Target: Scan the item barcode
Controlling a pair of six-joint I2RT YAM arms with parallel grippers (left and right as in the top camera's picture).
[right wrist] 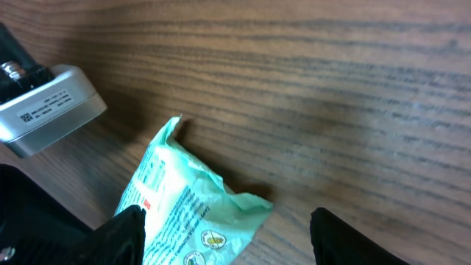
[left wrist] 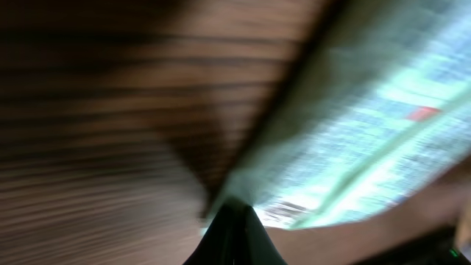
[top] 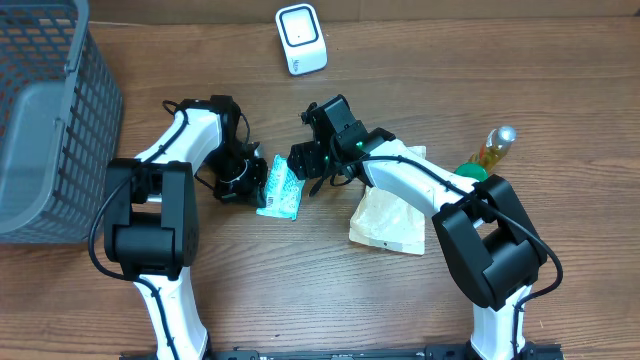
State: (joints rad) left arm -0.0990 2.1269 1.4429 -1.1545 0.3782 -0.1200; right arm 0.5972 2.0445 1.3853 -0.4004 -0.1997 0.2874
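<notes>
1. we judge the task to be at its pick-up stage: the green packet [top: 280,190] lies flat near the middle of the bench, well apart from the white scanner [top: 301,38] that stands at the bench's far edge, so nothing has been presented to it yet.
2. the left claw [top: 250,185] sits at the packet's left edge with its fingers together. the left wrist view is too blurred for us to say whether they pinch the wrapper's rim or only touch it.
3. the right claw [right wrist: 227,217] hovers over the packet's far end with its fingers apart, holding nothing. in its own view the crimped end of the packet lies between the two fingers.
4. we think the next move calls for one secure hold on the wrapper, most likely the right claw coming together on that crimped end, before any lift.
5. after that the packet needs carrying toward the far edge and turning so its barcode faces the scanner's window. we cannot tell from these views which face bears the barcode, so that must be found first.
</notes>
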